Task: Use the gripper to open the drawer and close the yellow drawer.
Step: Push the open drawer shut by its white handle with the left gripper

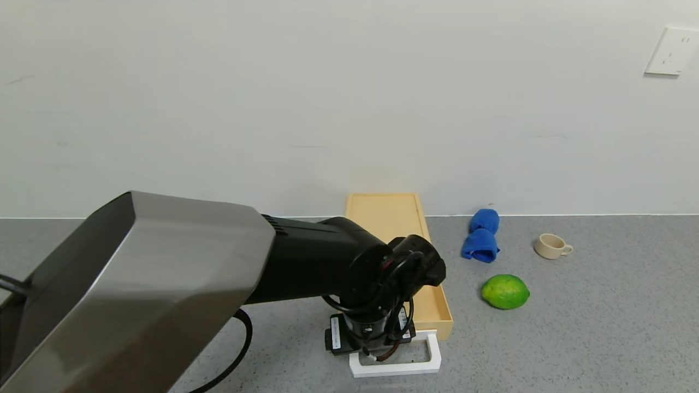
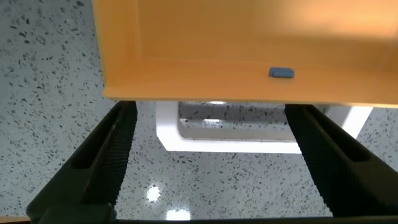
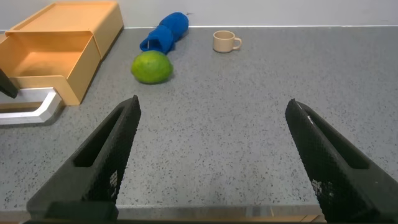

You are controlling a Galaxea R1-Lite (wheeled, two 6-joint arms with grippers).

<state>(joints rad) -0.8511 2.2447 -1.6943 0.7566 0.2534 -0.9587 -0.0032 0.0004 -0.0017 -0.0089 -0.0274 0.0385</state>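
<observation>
The pale yellow-tan drawer [image 1: 438, 308] stands pulled out of its matching low case [image 1: 385, 210] toward me. Its white loop handle [image 1: 431, 356] lies on the table at the front. My left gripper [image 1: 378, 353] points down right over the handle's left part. In the left wrist view the left gripper [image 2: 211, 109] is open and holds nothing. The handle [image 2: 224, 144] lies between its two dark fingers, under the drawer front [image 2: 236, 50]. My right gripper [image 3: 212, 104] is open and empty over bare table, off to the right of the drawer [image 3: 50, 59].
A green lime [image 1: 505, 291], a folded blue cloth [image 1: 481, 236] and a small beige cup [image 1: 551, 245] lie right of the drawer on the grey speckled table. The wall runs close behind the case. A socket [image 1: 671, 51] is on the wall.
</observation>
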